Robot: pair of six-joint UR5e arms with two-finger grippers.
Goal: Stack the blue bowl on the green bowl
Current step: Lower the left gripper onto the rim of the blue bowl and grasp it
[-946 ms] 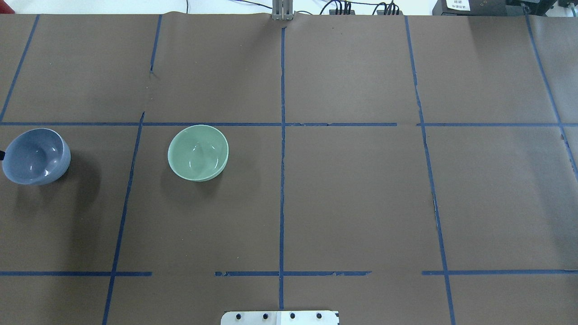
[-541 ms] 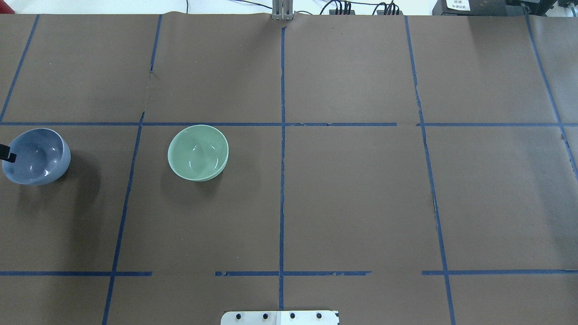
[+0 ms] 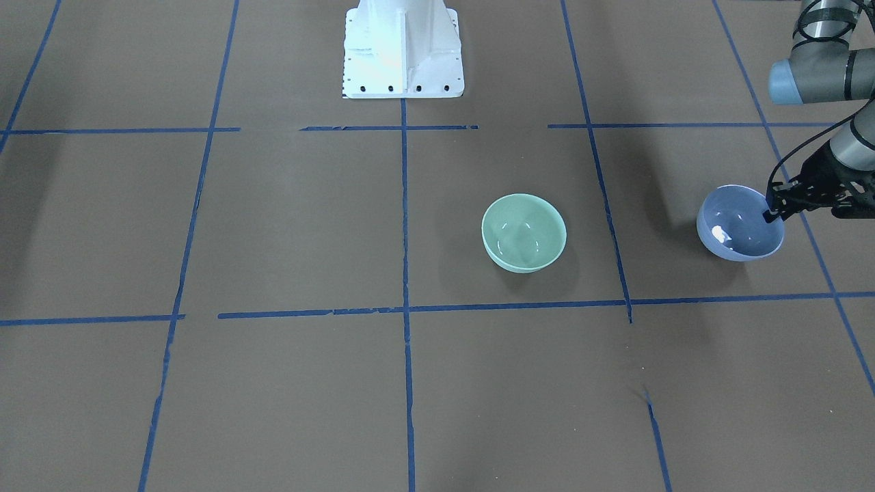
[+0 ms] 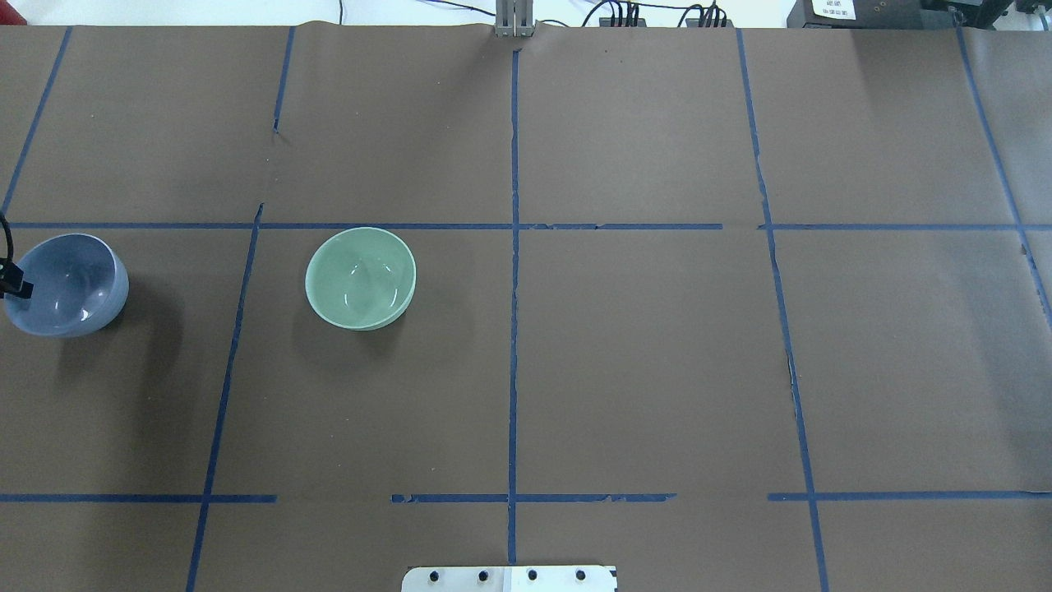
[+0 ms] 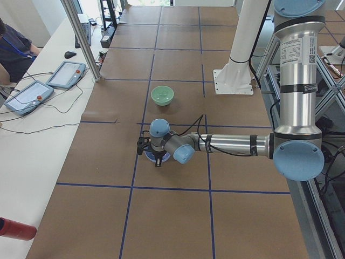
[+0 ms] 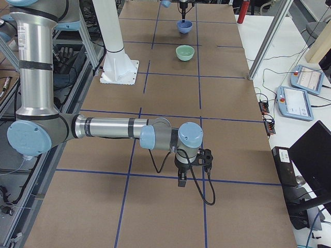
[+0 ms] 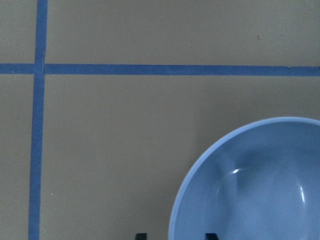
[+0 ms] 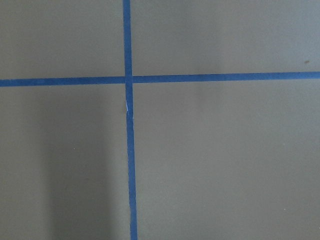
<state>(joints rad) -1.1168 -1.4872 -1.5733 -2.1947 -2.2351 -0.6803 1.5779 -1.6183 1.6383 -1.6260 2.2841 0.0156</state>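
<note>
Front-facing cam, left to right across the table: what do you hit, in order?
white base mount → green bowl → blue bowl, with the left hand at that bowl's right rim.

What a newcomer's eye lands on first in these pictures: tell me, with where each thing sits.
Two glossy bowls stand apart on the brown table gridded with blue tape: the green bowl near the middle, the blue bowl toward the robot's left end. The left gripper hangs at the blue bowl's far rim, away from the green one, its fingers open on either side of that rim. The right gripper hovers over the table's other end, far from both.
</note>
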